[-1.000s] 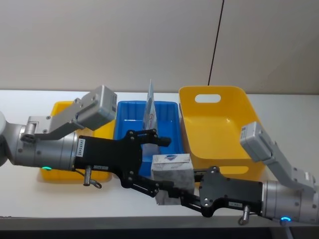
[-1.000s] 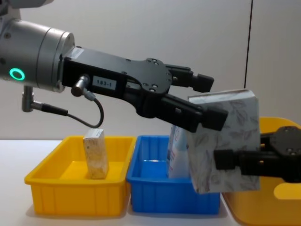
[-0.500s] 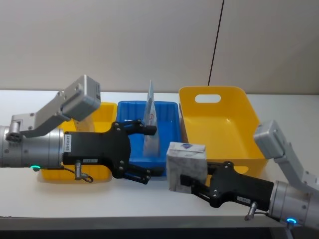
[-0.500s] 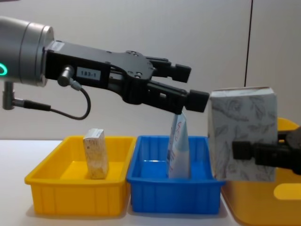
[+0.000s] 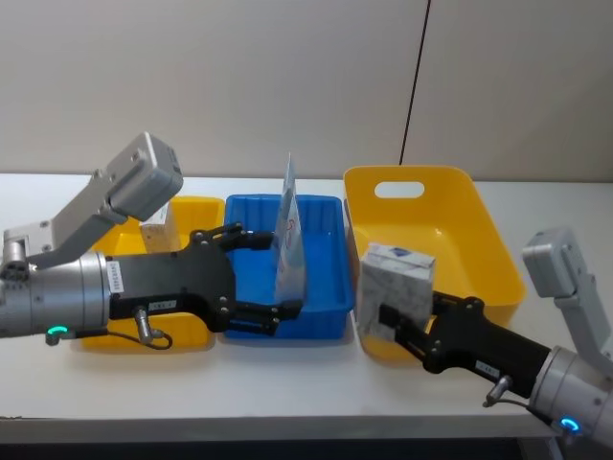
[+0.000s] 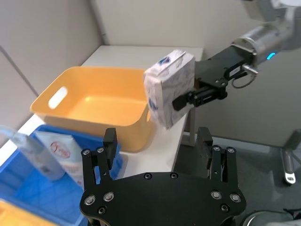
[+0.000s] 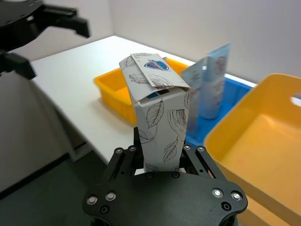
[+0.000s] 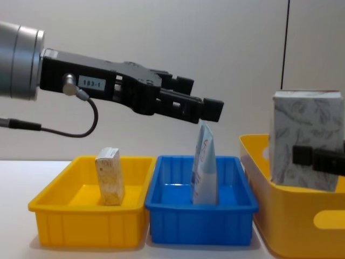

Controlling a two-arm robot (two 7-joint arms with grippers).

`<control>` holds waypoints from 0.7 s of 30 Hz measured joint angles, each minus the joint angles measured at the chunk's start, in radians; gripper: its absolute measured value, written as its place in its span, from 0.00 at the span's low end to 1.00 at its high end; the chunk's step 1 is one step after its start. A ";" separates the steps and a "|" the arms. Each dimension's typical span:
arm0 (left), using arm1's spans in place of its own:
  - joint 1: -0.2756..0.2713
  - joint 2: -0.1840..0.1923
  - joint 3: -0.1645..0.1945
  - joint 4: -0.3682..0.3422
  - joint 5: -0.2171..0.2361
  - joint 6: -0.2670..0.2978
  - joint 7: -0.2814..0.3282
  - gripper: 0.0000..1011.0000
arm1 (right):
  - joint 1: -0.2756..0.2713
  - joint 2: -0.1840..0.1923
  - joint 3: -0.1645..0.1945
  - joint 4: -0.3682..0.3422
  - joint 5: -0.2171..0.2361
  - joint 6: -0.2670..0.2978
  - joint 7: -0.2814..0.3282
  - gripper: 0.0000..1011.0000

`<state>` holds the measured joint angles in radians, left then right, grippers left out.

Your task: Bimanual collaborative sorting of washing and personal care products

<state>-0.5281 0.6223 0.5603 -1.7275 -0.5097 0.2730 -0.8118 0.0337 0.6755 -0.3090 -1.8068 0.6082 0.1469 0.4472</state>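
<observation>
Box [image 5: 396, 287] of pale grey card is the thing being sorted. It has thin leaf shapes drawn all over it and a small blue badge on its top flap. The flap is lifted a little at one edge. The right gripper [image 5: 391, 319] squeezes the box from both sides near its bottom and holds it up in the air. The box leans a bit and sits at the near left corner of the big yellow bin [image 5: 421, 206]. I cannot tell if its bottom touches the rim.

Count the things: one grey box, one tan box [image 8: 109, 175], two pale blue tubes [image 8: 205, 172] and three bins.

The small yellow bin [image 8: 81, 221] is on the robot's left. The tan box stands up inside it, speckled like a sponge, and it is the only thing in there. The blue bin [image 8: 199, 221] is in the middle, just beside the small yellow one. The two tubes stand in it, wide end down and thin end up, leaning close together. The big yellow bin is on the right and has a handle hole in its far wall. Its floor looks bare.

All three bins sit in a row on the white table [image 5: 287, 383].

The left gripper [image 5: 266, 272] hangs over the blue bin, near the tubes. Its fingers are spread wide and hold nothing.
</observation>
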 joint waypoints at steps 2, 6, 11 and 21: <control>0.021 0.005 -0.010 -0.023 -0.004 0.022 0.039 0.99 | -0.007 -0.005 0.007 -0.003 -0.001 -0.002 -0.019 0.33; 0.057 0.011 -0.025 -0.057 -0.010 0.056 0.102 0.99 | -0.024 -0.021 0.026 -0.009 -0.006 -0.007 -0.070 0.33; 0.116 0.016 -0.050 -0.109 -0.021 0.095 0.194 0.99 | -0.043 -0.048 0.050 -0.015 -0.020 -0.012 -0.143 0.33; 0.212 0.019 -0.089 -0.176 -0.042 0.128 0.326 0.99 | -0.057 -0.105 0.084 -0.018 -0.054 -0.014 -0.278 0.33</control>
<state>-0.3157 0.6412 0.4717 -1.9033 -0.5520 0.4007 -0.4860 -0.0231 0.5703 -0.2246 -1.8246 0.5538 0.1327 0.1692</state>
